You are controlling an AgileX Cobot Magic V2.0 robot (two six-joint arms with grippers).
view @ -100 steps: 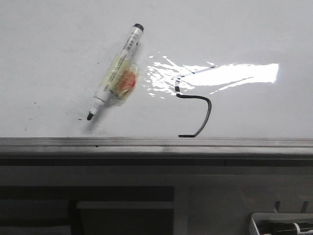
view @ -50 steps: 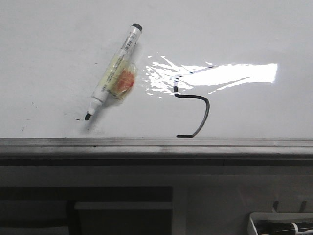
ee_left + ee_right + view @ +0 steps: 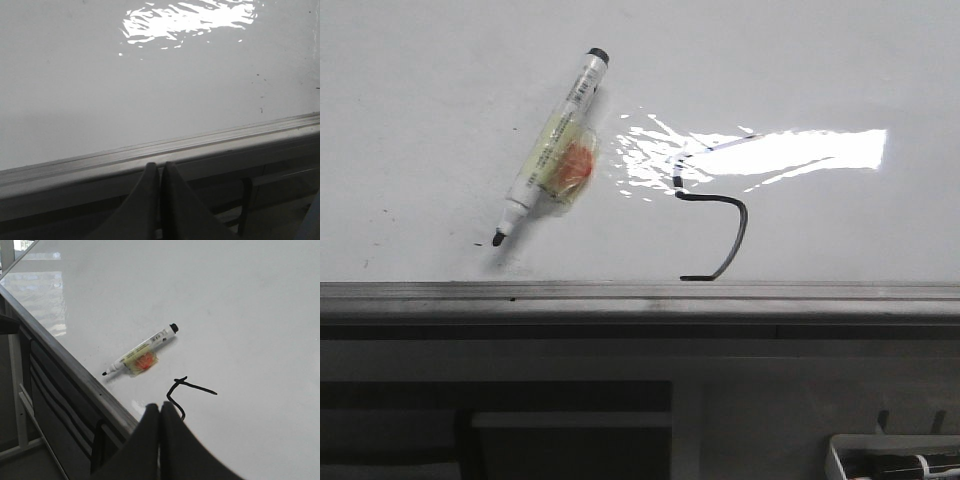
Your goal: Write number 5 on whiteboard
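Board [image 3: 420, 80] lies flat ahead of me; the drawn 5 [image 3: 715, 225] looks complete. Marker [image 3: 552, 150] rests uncapped beside it, long axis diagonal, tip toward the frame [image 3: 640, 292]. My right gripper [image 3: 160, 412] is nearer, hovering well back from the 5; left gripper [image 3: 161, 170] sits at the frame. Both are clenched, empty.

Dark grey panels [image 3: 570, 430]; white bin [image 3: 895, 460]
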